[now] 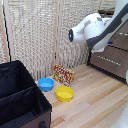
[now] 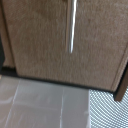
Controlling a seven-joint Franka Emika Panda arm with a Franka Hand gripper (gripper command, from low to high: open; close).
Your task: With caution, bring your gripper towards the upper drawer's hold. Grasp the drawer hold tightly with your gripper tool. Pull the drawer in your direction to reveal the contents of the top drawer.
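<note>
Wicker screen (image 1: 35, 35) fills the back of the exterior view. White arm (image 1: 97, 30) reaches in from the upper right of the exterior view toward a brown drawer unit (image 1: 112, 59) at that view's right edge. Black bin (image 1: 20, 97) sits at lower left of the exterior view on the wood tabletop (image 1: 95, 100). Patterned box (image 1: 63, 75), yellow bowl (image 1: 64, 93) and blue bowl (image 1: 46, 84) lie close together mid-tabletop. Wrist view: brown drawer front (image 2: 40, 45) with silver handle (image 2: 73, 25) running across it, apart from camera. Tool not visible in either view, so its fingers' state can't be told.
</note>
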